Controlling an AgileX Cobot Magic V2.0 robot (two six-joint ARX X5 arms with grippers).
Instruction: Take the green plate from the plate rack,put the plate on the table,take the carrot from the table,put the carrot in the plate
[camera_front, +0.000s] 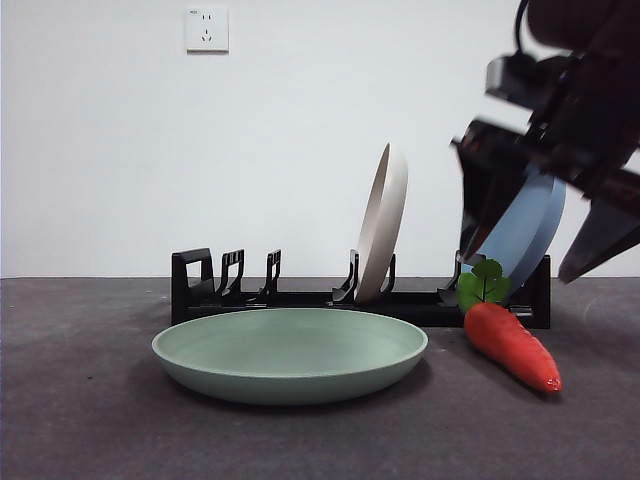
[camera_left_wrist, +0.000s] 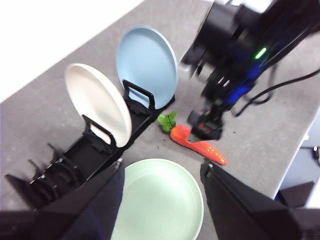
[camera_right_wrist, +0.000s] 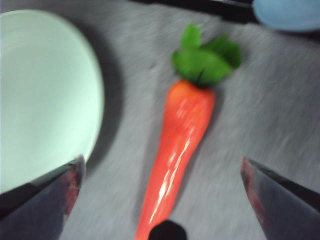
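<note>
Bright, even indoor light, soft shadow under the green plate (camera_front: 290, 352), glossy highlight along the carrot (camera_right_wrist: 176, 150), right wrist view smeared throughout (motion blur), right gripper (camera_front: 545, 215) blurred up front.

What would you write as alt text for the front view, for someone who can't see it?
A green plate lies flat on a dark grey table before a black plate rack holding a cream plate and a blue plate. An orange carrot lies beside it, the open right gripper above.
</note>
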